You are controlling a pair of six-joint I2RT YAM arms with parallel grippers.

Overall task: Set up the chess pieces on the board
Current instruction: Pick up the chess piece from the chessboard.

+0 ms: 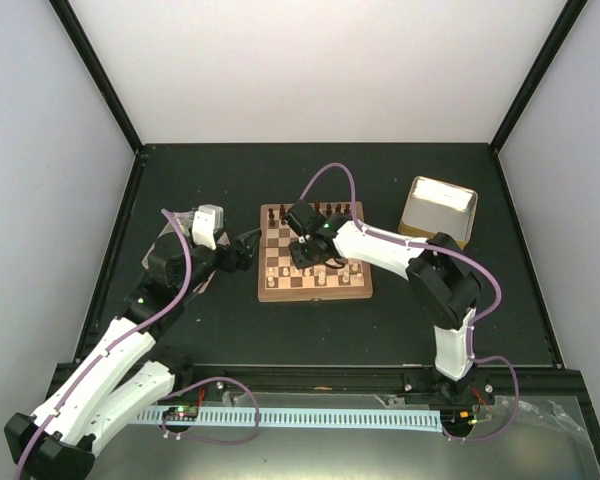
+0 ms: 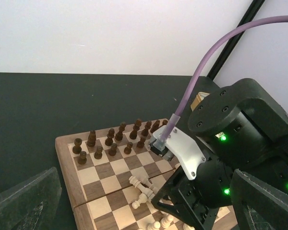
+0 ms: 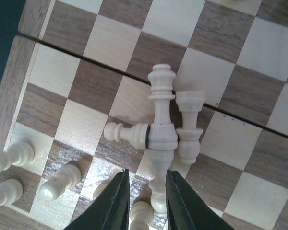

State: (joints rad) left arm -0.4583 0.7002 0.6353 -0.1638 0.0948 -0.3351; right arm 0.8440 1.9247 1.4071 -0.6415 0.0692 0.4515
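Note:
The board (image 1: pixel 315 285) lies mid-table. Dark pieces (image 1: pixel 315 210) stand along its far rows, and pale chess pieces (image 1: pixel 310 275) stand along its near rows. In the right wrist view three pale pieces lie tangled on the board (image 3: pixel 62 72): a tall one (image 3: pixel 162 120), a second one (image 3: pixel 188 124) and a pawn (image 3: pixel 127 133). My right gripper (image 3: pixel 146 175) hovers over the tall piece's lower end, jaws slightly apart and holding nothing. My left gripper (image 2: pixel 144 211) is wide open and empty beside the board's left edge (image 1: pixel 242 250). The lying pieces (image 2: pixel 144 189) also show in the left wrist view.
A shallow pale tray (image 1: pixel 440 210) stands at the back right of the table. Standing pale pawns (image 3: pixel 9 158) crowd the squares left of my right fingers. The right arm's wrist (image 2: pixel 230 143) fills much of the left wrist view.

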